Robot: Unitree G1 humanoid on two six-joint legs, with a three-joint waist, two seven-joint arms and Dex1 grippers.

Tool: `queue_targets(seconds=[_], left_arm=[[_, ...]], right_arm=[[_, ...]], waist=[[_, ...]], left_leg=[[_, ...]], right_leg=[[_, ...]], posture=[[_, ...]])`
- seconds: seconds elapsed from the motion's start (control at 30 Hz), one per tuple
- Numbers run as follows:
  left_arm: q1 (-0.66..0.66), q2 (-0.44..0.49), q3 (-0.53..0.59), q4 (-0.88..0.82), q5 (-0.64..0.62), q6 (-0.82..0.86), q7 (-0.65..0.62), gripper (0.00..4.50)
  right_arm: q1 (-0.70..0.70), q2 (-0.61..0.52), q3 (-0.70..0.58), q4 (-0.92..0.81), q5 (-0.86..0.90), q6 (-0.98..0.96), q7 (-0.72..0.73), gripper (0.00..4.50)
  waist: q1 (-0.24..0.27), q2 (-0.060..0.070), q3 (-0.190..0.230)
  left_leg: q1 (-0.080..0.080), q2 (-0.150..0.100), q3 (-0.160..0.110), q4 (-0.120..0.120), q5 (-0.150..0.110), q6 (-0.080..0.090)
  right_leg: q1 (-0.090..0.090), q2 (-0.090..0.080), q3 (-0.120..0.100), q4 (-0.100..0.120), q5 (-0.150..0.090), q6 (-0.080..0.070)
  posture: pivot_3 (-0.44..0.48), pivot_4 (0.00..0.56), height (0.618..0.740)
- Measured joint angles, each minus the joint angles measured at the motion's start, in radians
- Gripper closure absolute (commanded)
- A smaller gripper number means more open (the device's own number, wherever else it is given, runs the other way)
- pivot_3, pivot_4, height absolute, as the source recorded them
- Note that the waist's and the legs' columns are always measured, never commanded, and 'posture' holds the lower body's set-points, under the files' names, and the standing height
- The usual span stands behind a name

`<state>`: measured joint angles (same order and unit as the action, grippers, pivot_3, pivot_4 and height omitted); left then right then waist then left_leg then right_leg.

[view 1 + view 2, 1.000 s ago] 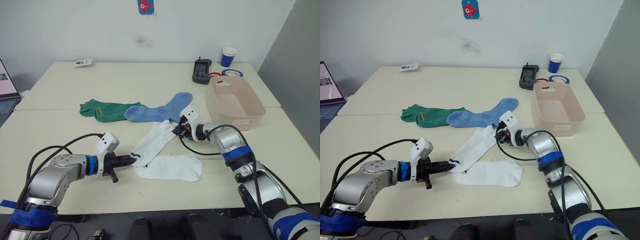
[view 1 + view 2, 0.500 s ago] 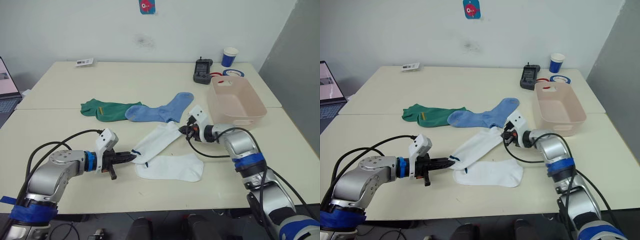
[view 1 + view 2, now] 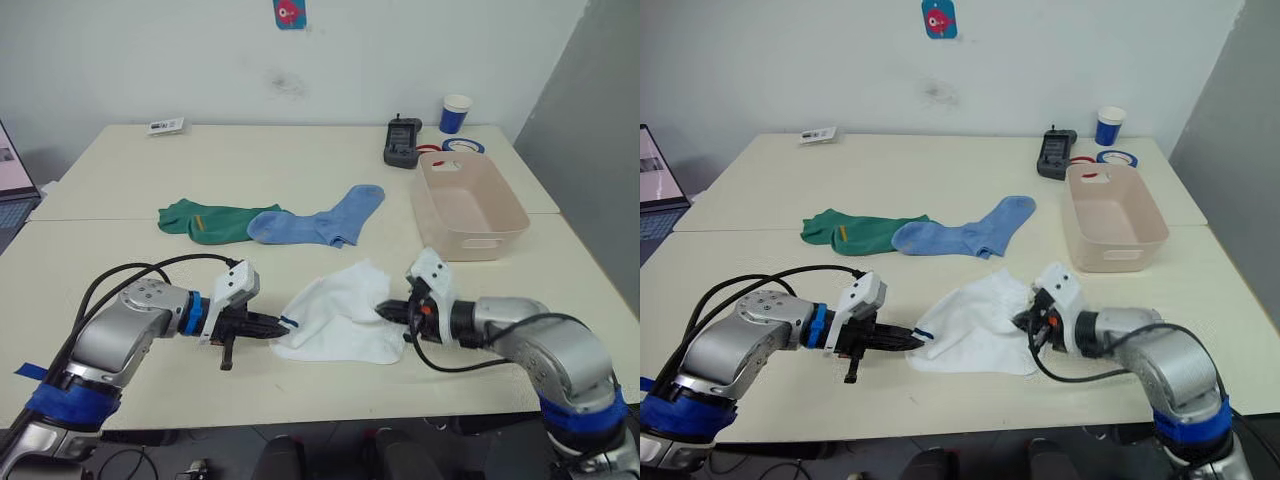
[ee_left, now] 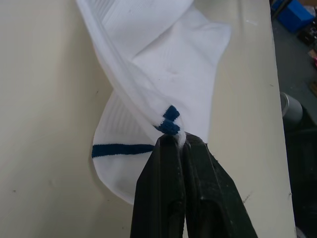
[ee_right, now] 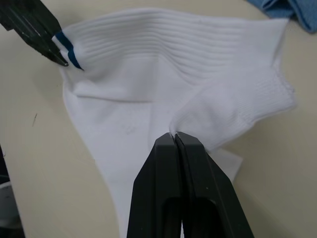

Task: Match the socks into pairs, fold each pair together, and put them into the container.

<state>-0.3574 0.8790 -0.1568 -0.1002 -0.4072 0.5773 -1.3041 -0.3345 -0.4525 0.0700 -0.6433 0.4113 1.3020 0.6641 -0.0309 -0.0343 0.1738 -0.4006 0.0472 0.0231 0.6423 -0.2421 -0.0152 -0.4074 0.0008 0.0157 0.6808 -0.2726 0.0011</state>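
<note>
A cream table stands against a white wall. On its near part my left claw pinches the blue-striped cuff of a white sock, and my right claw is clamped on that sock's other end. It drapes over the second white sock, which lies flat. Farther back a blue sock overlaps a green sock. The tub sits to the right, near a cup.

Soft white ankle socks with navy cuff stripes; a light blue sock; a dark green sock with a yellow mark; a beige-pink plastic tub.
</note>
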Motion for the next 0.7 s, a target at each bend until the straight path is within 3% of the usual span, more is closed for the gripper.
queue_targets(seconds=[0.37, 0.53, 0.7], left_arm=[[-0.206, -0.007, -0.035, 0.236, 0.062, -0.061, -0.120, 4.50], [-0.210, -0.012, -0.053, 0.243, 0.072, -0.060, -0.172, 4.50], [-0.141, -0.025, -0.077, 0.179, 0.083, -0.044, -0.160, 4.50]], right_arm=[[-0.037, 0.001, -0.170, -0.108, 0.092, 0.179, -0.058, 4.45], [-0.036, -0.014, -0.171, -0.119, 0.122, 0.186, -0.059, 4.45], [0.078, -0.031, -0.164, -0.175, 0.137, 0.188, -0.069, 4.45]], waist=[[0.000, 0.000, 0.000], [0.000, 0.000, 0.000], [0.001, 0.000, 0.000]], left_leg=[[-0.001, -0.001, 0.000, 0.000, 0.000, 0.000], [-0.001, 0.000, 0.001, 0.000, 0.000, 0.000], [-0.001, 0.000, 0.000, 0.000, 0.000, 0.000]], right_leg=[[-0.001, 0.006, 0.001, -0.001, 0.000, 0.000], [-0.001, 0.007, 0.000, -0.001, -0.001, -0.001], [-0.001, 0.006, 0.001, -0.001, -0.001, -0.001]], posture=[[0.000, 0.150, 0.740], [0.000, 0.150, 0.740], [0.000, 0.150, 0.740]])
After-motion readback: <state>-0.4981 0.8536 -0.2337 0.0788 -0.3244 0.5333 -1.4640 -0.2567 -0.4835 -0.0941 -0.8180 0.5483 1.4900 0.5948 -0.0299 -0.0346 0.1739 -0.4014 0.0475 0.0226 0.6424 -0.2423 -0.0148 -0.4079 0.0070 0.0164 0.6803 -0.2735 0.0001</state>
